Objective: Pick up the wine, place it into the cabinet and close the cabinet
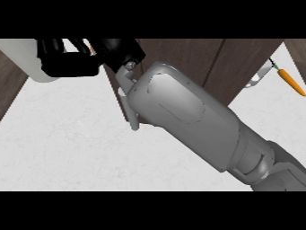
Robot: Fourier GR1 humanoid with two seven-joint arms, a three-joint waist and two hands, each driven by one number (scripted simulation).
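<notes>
Item: right hand (82,56), black, seen at the upper left of the frame at the end of a grey forearm (188,119) that crosses from the lower right. Its fingers are bunched in front of a pale rounded object (23,58); whether they are curled round anything cannot be told, since the hand is dark and hides what lies inside it. Item: wine, not identifiable anywhere in the frame; it is presumably within or behind the hand, but this is not shown. Item: brown cabinet door (181,58), upper centre, with a pale handle (130,101) just beside the forearm. Item: carrot (291,82), upper right, on the white counter (62,148), well apart from the hand. Left hand: not in view. Handling note: if placement is the step in hand, the bottle is best set upright well inside the opening, and the forearm drawn clear of the door edge before the door is swung.
</notes>
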